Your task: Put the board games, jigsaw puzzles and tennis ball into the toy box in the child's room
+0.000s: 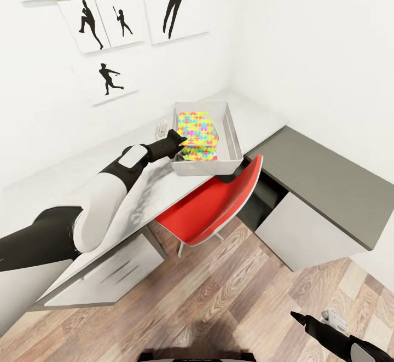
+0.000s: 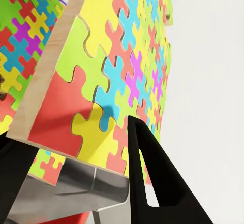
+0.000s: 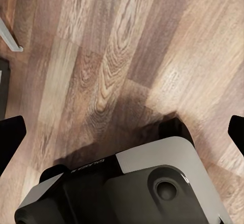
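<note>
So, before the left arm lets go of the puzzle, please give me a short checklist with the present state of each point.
1. Left end effector is at the toy box: ok.
2. Puzzle is between the fingers: ok, held at its edge.
3. Puzzle is over the inside of the box, not the rim: ok in the head view.
4. Space in the box: a second puzzle already lies there; cannot tell what is below.
5. Right end effector is out of the way, low over the floor: ok.
</note>
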Motion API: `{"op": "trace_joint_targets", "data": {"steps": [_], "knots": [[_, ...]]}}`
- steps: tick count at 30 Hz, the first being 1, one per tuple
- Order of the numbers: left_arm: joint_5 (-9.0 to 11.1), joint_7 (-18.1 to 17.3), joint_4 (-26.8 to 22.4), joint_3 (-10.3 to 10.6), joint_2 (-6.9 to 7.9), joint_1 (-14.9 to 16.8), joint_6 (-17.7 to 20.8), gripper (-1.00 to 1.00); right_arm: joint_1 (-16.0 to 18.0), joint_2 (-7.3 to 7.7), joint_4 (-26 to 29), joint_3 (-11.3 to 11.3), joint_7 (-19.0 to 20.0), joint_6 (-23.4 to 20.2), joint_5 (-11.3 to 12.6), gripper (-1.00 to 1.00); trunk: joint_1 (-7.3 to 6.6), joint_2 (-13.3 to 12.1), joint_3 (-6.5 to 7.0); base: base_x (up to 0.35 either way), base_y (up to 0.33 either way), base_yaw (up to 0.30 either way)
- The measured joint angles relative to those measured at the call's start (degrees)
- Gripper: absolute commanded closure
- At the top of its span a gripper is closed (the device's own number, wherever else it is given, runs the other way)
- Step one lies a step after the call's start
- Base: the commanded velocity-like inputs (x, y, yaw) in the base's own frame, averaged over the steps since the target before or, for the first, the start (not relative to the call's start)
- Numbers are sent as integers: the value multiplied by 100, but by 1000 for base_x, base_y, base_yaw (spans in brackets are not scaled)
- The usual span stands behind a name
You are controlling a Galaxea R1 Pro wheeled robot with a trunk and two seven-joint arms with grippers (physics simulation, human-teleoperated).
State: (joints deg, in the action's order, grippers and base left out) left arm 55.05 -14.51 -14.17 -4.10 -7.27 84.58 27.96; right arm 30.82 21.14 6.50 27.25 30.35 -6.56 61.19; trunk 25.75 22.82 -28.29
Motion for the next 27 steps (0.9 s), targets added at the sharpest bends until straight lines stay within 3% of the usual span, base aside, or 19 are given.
{"op": "trace_joint_targets", "data": {"steps": [27], "knots": [[-2, 23, 1, 7, -9, -37, -15, 100, 0, 0, 0, 0, 0, 0, 0, -100, 0, 0, 0, 49, 0, 0]]}}
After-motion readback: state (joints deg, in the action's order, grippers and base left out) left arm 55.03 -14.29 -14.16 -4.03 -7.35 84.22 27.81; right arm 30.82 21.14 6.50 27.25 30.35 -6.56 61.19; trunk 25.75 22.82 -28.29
